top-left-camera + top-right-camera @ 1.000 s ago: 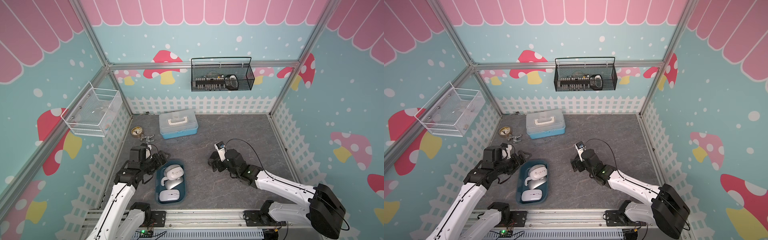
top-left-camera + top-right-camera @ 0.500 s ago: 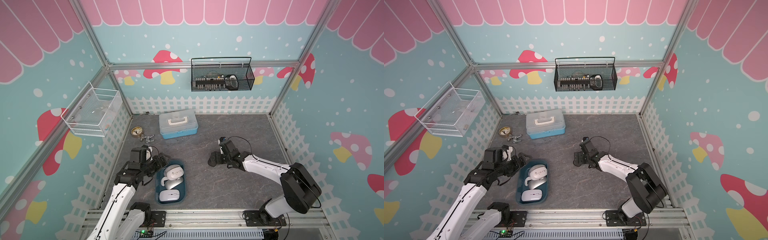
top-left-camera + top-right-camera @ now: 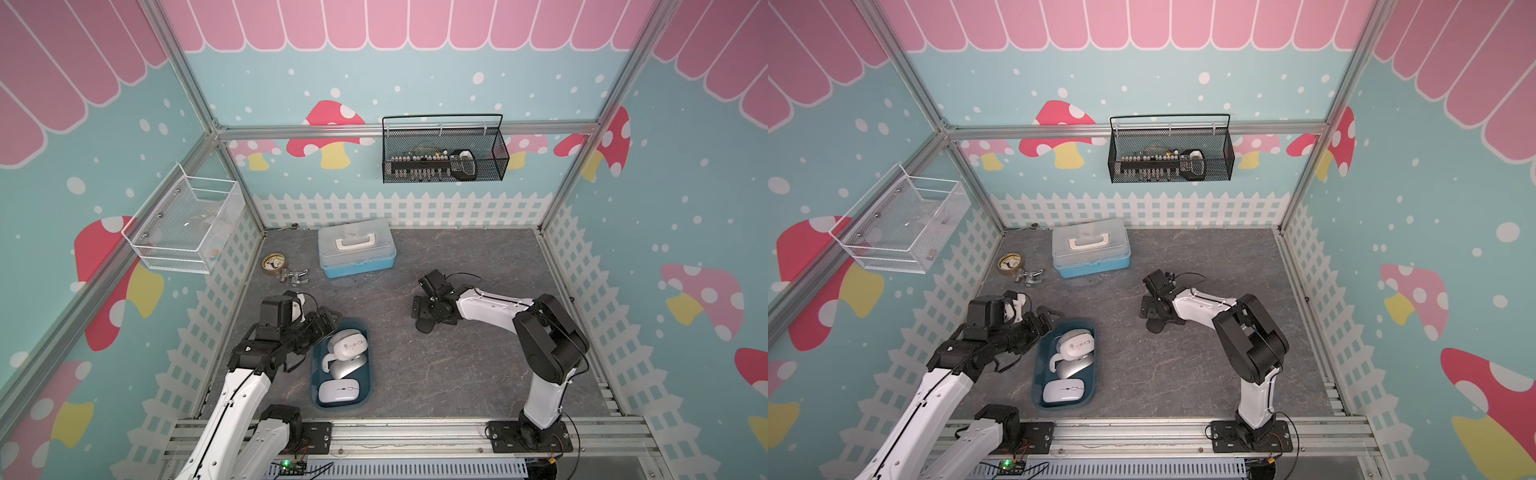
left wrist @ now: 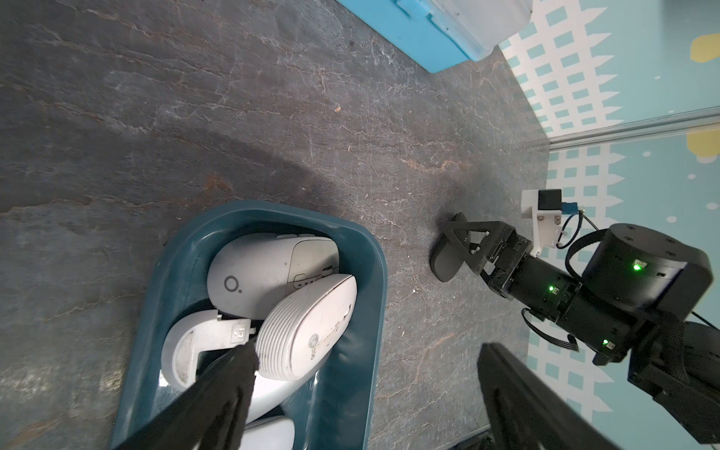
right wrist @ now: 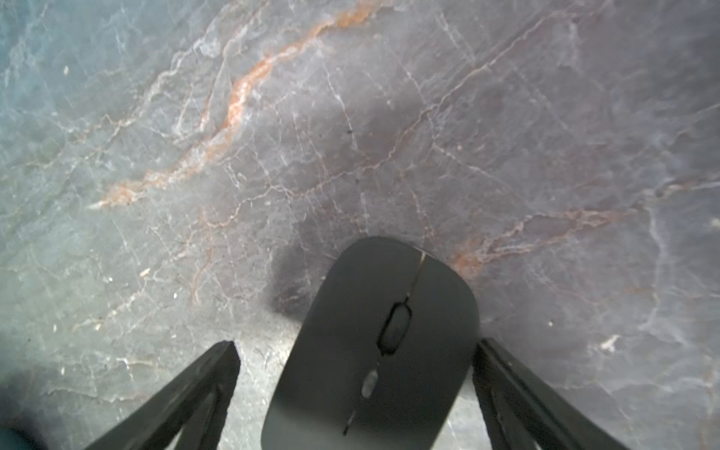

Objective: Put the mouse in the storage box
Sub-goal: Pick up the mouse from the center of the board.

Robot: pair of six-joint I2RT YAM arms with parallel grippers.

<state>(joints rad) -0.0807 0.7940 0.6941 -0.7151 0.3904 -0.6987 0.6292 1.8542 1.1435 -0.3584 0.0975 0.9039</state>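
**Right claw straddles the black mouse, jaws wide and not yet closed**

Over the last second the right arm has folded. It lay stretched low toward the front rail, and now its elbow stands raised and drawn in toward the middle of the table (image 3: 457,374). The right gripper (image 3: 420,314) has stayed over much the same spot throughout. The left arm, the storage box (image 3: 314,374) and its load look unchanged.

The black mouse (image 5: 389,280) lies flat on the grey table, well apart from the storage box and to its right in both top views. In the right wrist view the claw is spread wide on either side of the mouse. One finger (image 5: 502,374) is just beside or touching its flank, and the other (image 5: 210,374) stands clear, with bare table between. Nothing is clamped.

The left gripper (image 4: 366,350) is also spread wide and empty at the box's far corner. One fingertip (image 4: 243,362) hangs over the heap, and I cannot tell whether it touches.

Counted:
- Two arms, each with one gripper.
- One black mouse, outside the box.
- One storage box holding at least four pale mice (image 4: 269,272). They overlap, so no firm count is possible.
- Two wire baskets: a black basket (image 3: 444,166) on the back wall and a white basket (image 3: 187,224) on the left wall.
- One light-blue case (image 3: 357,249).
- One roll of tape (image 3: 275,262).
- One small metal fitting (image 3: 296,276) beside the roll.
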